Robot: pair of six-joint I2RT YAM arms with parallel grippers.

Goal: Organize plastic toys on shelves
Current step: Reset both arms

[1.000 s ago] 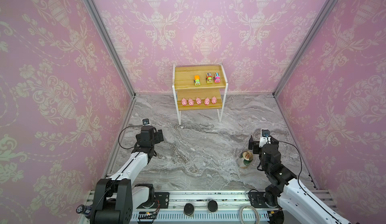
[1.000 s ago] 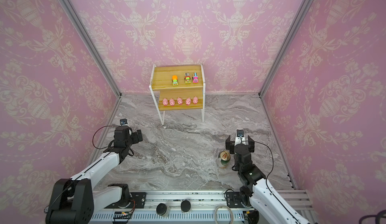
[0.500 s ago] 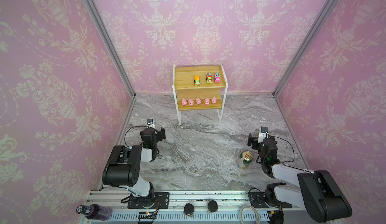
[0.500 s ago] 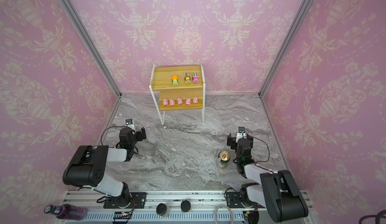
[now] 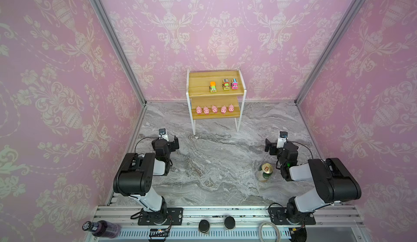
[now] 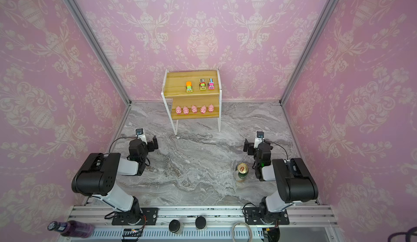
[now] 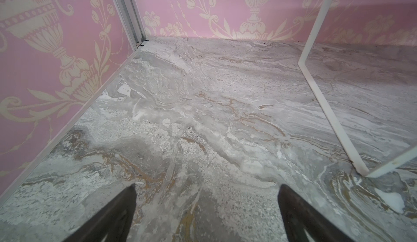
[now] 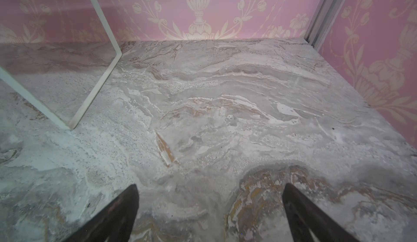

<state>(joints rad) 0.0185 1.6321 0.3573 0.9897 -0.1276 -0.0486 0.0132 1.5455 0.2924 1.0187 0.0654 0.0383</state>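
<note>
The shelves (image 5: 198, 82) stand against the back wall in both top views. Three toy trucks sit in a row on the upper board: orange-green (image 5: 213, 87), brown-green (image 5: 226, 84) and pink-blue (image 5: 234, 84). Several pink pigs (image 5: 214, 109) line the lower board (image 6: 216, 114). My left gripper (image 5: 173, 144) hovers low over the marble floor, left of the shelves and well in front of them, open and empty (image 7: 207, 185). My right gripper (image 5: 270, 147) mirrors it on the right, open and empty (image 8: 209, 185). White shelf legs (image 7: 334, 121) (image 8: 94, 89) show in both wrist views.
A green-gold drink can (image 5: 265, 171) stands on the floor just beside my right arm, nearer the front than the gripper. A dark purple bottle (image 5: 101, 228) lies on the front rail at the left. Pink patterned walls close in three sides.
Both arms have folded back, their elbows now raised over the bases. The grippers moved a little and came lower and stayed open. The purple bottle, hidden behind the left arm before, now shows.
</note>
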